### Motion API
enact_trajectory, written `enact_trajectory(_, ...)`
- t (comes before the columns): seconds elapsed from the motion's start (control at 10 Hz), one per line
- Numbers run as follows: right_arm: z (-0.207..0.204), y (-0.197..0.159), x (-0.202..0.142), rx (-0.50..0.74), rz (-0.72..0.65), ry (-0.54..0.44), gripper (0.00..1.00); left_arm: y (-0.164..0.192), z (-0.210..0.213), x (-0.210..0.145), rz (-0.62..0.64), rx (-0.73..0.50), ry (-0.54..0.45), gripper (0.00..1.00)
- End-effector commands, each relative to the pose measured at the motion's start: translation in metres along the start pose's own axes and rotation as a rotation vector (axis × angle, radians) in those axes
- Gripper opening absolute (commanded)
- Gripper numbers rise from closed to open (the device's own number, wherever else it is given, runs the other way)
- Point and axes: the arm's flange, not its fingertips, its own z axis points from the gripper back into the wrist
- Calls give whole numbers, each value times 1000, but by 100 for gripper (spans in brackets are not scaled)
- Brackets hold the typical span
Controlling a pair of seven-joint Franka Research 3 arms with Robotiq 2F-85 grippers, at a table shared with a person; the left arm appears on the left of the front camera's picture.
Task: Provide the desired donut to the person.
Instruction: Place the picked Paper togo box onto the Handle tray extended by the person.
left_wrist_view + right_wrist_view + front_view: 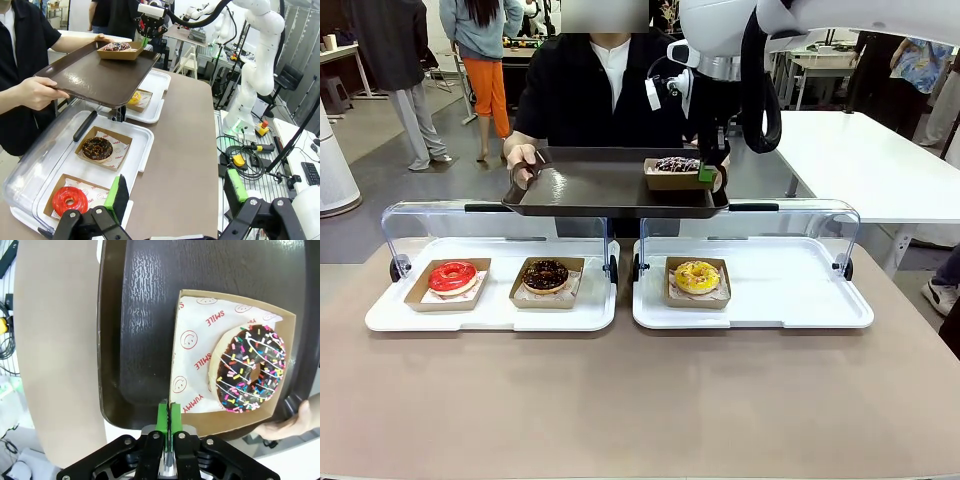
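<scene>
The person (pixel 590 90), in a black overshirt over a white tee, holds a dark brown tray (pixel 590 190) above the far edge of the table with both hands. On its right end sits a cardboard box (pixel 200 405) with a chocolate donut with coloured sprinkles (pixel 250 369). My right gripper (pixel 168 415) reaches down to that box, and its green pads pinch the box's wall at the corner. My left gripper (pixel 176 192) hangs open over the table's left side with nothing between its fingers.
Two white trays (pixel 490 315) with raised clear lids stand on the table. The left one holds a red-glazed donut (pixel 452 276) and a chocolate donut (pixel 545 274) in boxes; the right one holds a yellow donut (pixel 697 276). Other people stand far behind.
</scene>
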Motion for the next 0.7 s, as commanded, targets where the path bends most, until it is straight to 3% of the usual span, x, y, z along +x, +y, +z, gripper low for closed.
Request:
enact_trajectory(0.0, -2, -1, -3, 19, 20, -12, 61, -2, 1, 2, 4, -1, -6, 100)
enact_trajectory(0.1, -1, -1, -2, 20, 23, -10, 93, -2, 1, 2, 4, -1, -6, 100)
enact_trajectory(0.2, 1, -1, -2, 20, 22, -7, 100, -2, 1, 2, 4, -1, -6, 100)
enact_trajectory(0.5, 9, 3, -7, 39, -1, 0, 96, -2, 1, 2, 4, -1, -6, 100)
enact_trajectory(0.6, 10, 4, -8, 46, -7, 1, 100, -2, 1, 2, 4, -1, -6, 100)
